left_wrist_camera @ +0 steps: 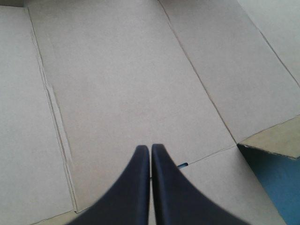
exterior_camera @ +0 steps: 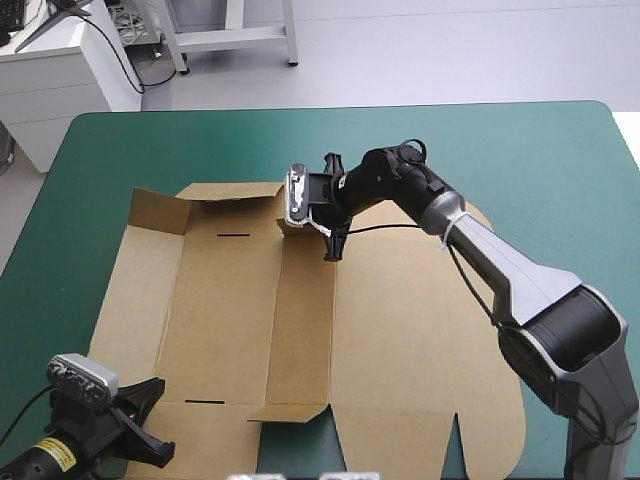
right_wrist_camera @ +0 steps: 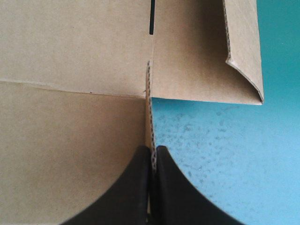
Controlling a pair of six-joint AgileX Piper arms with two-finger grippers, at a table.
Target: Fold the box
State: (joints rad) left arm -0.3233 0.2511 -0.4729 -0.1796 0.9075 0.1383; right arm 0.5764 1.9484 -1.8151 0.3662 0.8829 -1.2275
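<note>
Closest in, the left gripper [left_wrist_camera: 150, 147], two black fin-shaped fingers pressed together and empty, is poised over the near-left corner of the box [exterior_camera: 400, 330]. This cut brown cardboard sheet lies mostly flat, mid-table on the teal-green cover [exterior_camera: 560, 160]. The right gripper [right_wrist_camera: 152, 149] clamps its far side, board edge-on between the fingers, probably to raise a wall.

You're looking at a robotics lab or test cell. What shows it: two robot arms, the right arm [exterior_camera: 520, 285] and the left arm [exterior_camera: 45, 455], at a table [exterior_camera: 560, 150] w/ teal-green cover, w/ the brown box [exterior_camera: 400, 340] sheet spread flat on it. Beyond the far edge there's bare grey floor [exterior_camera: 450, 50], a white cabinet [exterior_camera: 50, 90] w/ a black cable [exterior_camera: 125, 60] trailing down its side, and pale metal frame legs [exterior_camera: 230, 38].
</note>
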